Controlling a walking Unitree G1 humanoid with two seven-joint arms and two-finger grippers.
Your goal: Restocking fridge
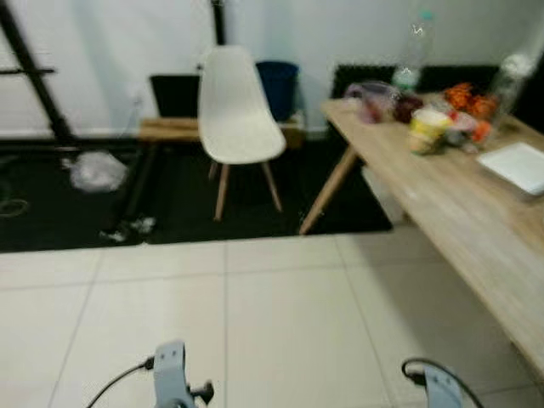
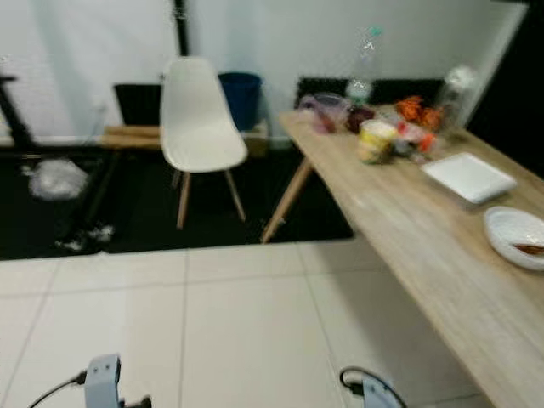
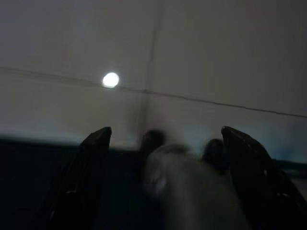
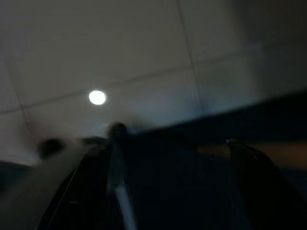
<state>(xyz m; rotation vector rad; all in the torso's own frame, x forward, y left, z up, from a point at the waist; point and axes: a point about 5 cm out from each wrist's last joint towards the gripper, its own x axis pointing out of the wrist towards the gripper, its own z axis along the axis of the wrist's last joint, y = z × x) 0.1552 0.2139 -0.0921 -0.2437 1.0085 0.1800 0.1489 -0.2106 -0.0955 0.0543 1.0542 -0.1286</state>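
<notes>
We count one white chair (image 1: 238, 106), one long wooden table (image 2: 442, 263) carrying a blurred food cluster (image 2: 382, 127), two bottles (image 2: 364, 64), one tray (image 2: 469, 177) and one bowl (image 2: 517, 236), while both idle grippers, left gripper (image 3: 165, 158) and right gripper (image 4: 158, 182), hang with fingers spread, holding nothing.

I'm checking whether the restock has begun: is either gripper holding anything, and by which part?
Nothing is held. The left gripper and right gripper hang open over the floor; the food still sits on the table.
</notes>
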